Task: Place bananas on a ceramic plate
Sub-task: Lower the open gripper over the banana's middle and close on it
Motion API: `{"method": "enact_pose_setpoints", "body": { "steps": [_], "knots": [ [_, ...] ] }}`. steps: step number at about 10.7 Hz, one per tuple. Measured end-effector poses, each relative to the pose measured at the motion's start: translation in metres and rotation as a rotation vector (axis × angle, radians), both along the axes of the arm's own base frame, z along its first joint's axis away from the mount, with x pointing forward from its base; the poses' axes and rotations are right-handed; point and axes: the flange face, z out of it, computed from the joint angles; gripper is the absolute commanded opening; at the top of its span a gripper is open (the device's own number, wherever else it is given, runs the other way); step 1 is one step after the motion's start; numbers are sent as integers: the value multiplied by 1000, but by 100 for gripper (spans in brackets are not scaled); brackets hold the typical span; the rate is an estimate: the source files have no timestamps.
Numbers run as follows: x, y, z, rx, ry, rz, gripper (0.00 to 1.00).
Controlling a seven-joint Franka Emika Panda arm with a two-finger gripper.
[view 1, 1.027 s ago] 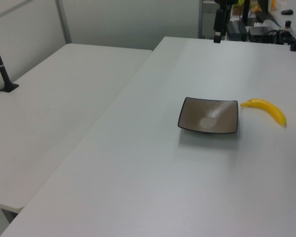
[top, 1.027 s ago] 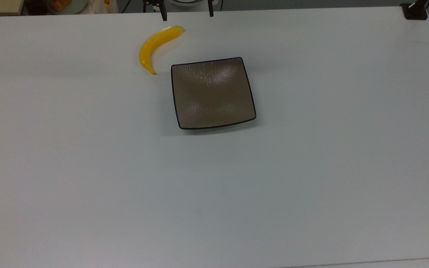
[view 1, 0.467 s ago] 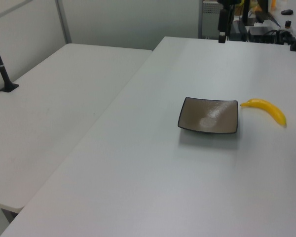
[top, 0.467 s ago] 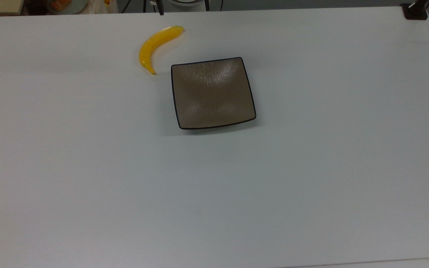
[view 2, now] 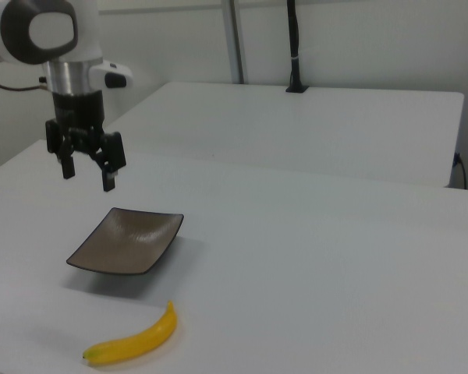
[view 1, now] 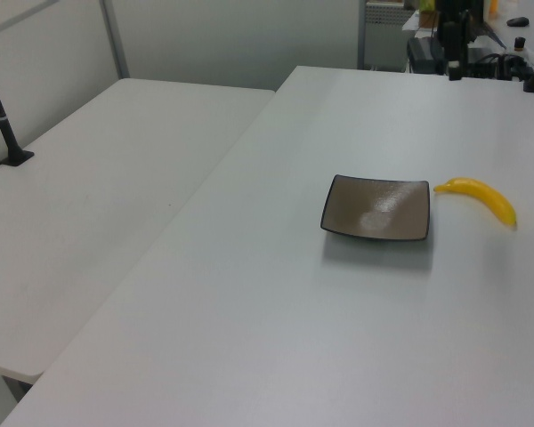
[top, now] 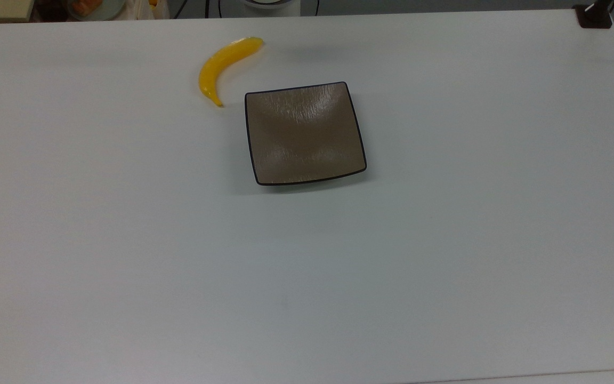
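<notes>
The yellow banana (top: 224, 66) lies on the white table, just off the top view's upper-left corner of the ceramic plate (top: 304, 133). The plate is square, brown, and holds nothing. In the left view the banana (view 1: 481, 196) lies to the right of the plate (view 1: 378, 209). In the right view the banana (view 2: 136, 343) is in front of the plate (view 2: 129, 240). My gripper (view 2: 87, 173) hangs open in the air above the table, beyond the plate's far left side in the right view. It holds nothing and is well apart from the banana.
A second white table (view 1: 98, 178) adjoins this one, with a black post (view 1: 4, 133) standing on it. A dark clamp (top: 595, 16) sits at the top view's upper-right table corner. Equipment clutter (view 1: 481, 53) stands past the far edge.
The gripper's fingers have slid out past the top view's upper edge and moved right in the left view. Banana and plate have not moved.
</notes>
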Motion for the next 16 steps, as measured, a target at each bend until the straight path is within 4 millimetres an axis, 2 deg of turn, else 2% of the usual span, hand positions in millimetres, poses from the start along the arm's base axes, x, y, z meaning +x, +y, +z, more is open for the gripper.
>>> {"method": "enact_pose_setpoints", "body": {
  "steps": [3, 5, 7, 10, 13, 16],
  "knots": [
    [-32, -24, -41, -17, 98, -34, 100],
    [-48, -44, -87, -57, 194, -59, 100],
    [-55, -67, -130, -61, 216, -105, 100],
    [-60, -105, -174, -54, 141, -196, 100],
    [-59, -105, -223, -72, 35, -259, 100],
    [-53, -107, -258, -80, -22, -285, 100]
  ]
}}
